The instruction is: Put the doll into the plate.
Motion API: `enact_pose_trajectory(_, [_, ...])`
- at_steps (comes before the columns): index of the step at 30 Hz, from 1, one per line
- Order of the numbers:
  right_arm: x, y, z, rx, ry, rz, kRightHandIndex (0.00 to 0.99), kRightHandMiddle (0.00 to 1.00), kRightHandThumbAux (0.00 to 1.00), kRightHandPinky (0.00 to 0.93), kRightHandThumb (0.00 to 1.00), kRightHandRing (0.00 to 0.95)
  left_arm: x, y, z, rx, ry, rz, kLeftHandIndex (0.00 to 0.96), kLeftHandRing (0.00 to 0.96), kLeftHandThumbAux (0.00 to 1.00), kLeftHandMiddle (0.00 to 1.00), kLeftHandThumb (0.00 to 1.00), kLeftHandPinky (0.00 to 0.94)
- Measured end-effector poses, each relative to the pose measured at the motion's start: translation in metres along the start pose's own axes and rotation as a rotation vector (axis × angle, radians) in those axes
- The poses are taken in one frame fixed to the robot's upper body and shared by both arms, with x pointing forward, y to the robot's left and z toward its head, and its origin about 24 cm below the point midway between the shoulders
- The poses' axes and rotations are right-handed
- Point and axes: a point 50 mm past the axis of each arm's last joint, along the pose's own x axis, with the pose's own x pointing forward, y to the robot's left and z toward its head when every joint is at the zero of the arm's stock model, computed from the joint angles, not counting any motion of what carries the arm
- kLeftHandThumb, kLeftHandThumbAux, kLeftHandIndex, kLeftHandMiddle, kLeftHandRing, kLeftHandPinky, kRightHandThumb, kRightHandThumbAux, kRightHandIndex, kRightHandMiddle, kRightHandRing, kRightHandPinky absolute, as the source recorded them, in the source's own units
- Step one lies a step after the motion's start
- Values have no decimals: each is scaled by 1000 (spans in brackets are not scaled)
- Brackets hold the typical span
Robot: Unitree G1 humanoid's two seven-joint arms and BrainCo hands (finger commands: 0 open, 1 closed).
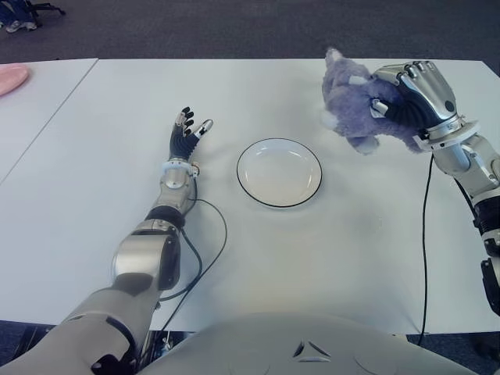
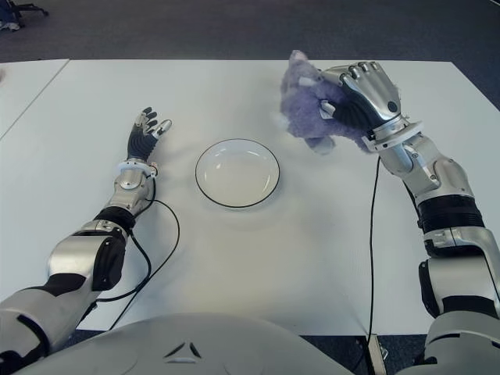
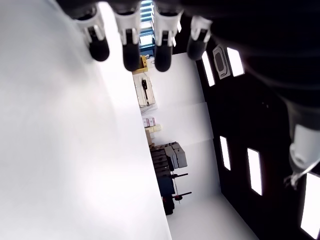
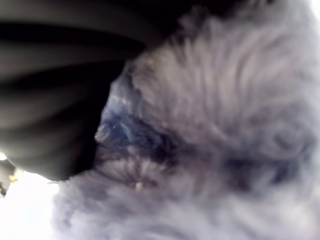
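A fluffy purple doll [image 1: 349,101] hangs above the white table [image 1: 328,250], to the far right of the plate. My right hand [image 1: 406,98] is shut on it, fingers wrapped over its back. Its fur [image 4: 210,125] fills the right wrist view. The white plate [image 1: 279,172] with a dark rim lies at the table's middle, nothing in it. My left hand [image 1: 187,129] shows left of the plate, fingers spread and holding nothing; its fingertips [image 3: 131,52] extend straight in the left wrist view.
A black cable [image 1: 205,258] loops on the table beside my left forearm, and another cable [image 1: 426,234] hangs from my right wrist. A seam [image 1: 55,117] marks a second table at the left, with a pink object [image 1: 12,78] on it.
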Motion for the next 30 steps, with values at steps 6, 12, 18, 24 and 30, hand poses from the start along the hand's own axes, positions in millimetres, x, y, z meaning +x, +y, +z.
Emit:
enact_pose_trajectory(6, [2, 0, 12, 23, -41, 6, 438, 894, 722, 863, 704, 874, 0, 0, 0, 0, 0, 0, 78, 109, 542, 114, 0, 94])
enact_pose_trajectory(12, [1, 4, 17, 38, -54, 33, 438, 895, 723, 868, 704, 876, 0, 0, 0, -1, 0, 1, 73, 108, 548, 113, 0, 89])
enact_pose_trajectory(18, [1, 6, 22, 50, -71, 46, 438, 896, 723, 865, 703, 875, 0, 0, 0, -1, 0, 1, 65, 100, 548, 107, 0, 76])
enact_pose_trajectory(24, [2, 9, 34, 90, -112, 56, 437, 893, 723, 863, 703, 873, 0, 0, 0, 0, 0, 0, 63, 96, 549, 104, 0, 72])
enact_pose_trajectory(30, [1, 8, 47, 138, -162, 74, 437, 888, 723, 864, 703, 869, 0, 0, 0, 1, 0, 6, 60, 95, 546, 106, 0, 69])
